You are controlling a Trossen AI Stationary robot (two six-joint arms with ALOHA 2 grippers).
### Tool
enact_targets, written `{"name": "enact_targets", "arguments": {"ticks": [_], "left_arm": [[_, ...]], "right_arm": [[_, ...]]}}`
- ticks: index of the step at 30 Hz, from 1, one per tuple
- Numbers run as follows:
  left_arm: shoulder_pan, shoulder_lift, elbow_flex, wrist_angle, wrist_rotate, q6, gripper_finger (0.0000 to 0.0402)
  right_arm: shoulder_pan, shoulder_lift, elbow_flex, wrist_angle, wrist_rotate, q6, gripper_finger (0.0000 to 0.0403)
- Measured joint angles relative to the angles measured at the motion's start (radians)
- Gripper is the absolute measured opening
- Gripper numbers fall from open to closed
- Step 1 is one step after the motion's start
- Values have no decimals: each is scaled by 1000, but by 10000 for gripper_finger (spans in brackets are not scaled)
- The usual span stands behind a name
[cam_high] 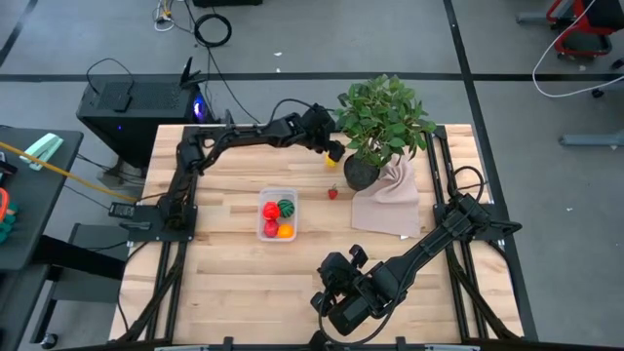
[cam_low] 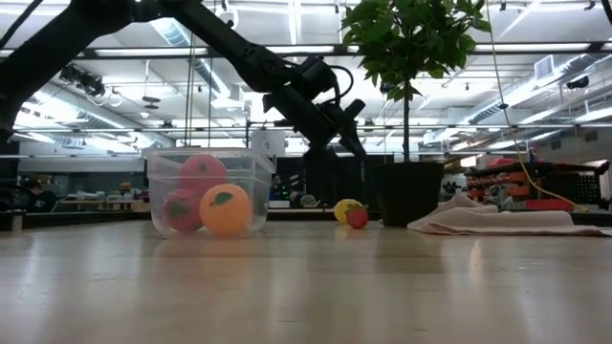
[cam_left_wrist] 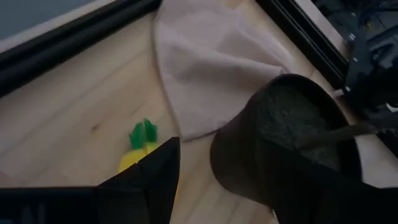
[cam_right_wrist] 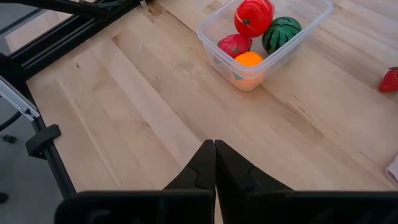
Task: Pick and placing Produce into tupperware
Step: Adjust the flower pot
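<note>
Tupperware (cam_high: 277,214) sat near the middle of the wooden table (cam_high: 224,283), upright and clear-walled. It held four pieces of toy produce: a red tomato (cam_right_wrist: 253,17), a striped green watermelon (cam_right_wrist: 280,32), a darker red fruit (cam_right_wrist: 234,45) and an orange (cam_right_wrist: 249,60), all packed touching one another. A small strawberry (cam_high: 332,193) lay on the bare wood to the right of the container, between it and the beige cloth (cam_high: 388,200).

My left gripper (cam_high: 333,148) was stretched to the far side of the table, hovering just beside the dark plant pot (cam_high: 360,173) with its leafy green plant (cam_high: 383,117). My fingers (cam_left_wrist: 158,177) were spread apart, holding nothing. A yellow toy fruit with a green top (cam_left_wrist: 138,148), possibly a pineapple, rested on the wood directly beneath them, close to the pot and the cloth's edge. In the low view it lay just left of the strawberry; I could not tell whether they touched.

My right gripper (cam_right_wrist: 214,163) waited at the near edge of the table, well apart from the tupperware, its fingers pressed together and empty.
</note>
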Motion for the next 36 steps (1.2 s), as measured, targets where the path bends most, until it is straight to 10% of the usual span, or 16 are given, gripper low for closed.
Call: {"name": "enact_targets", "arguments": {"ticks": [36], "left_arm": [[-31, 82, 13, 180, 125, -177, 210]], "right_arm": [[0, 0, 0, 14, -16, -16, 7]]}}
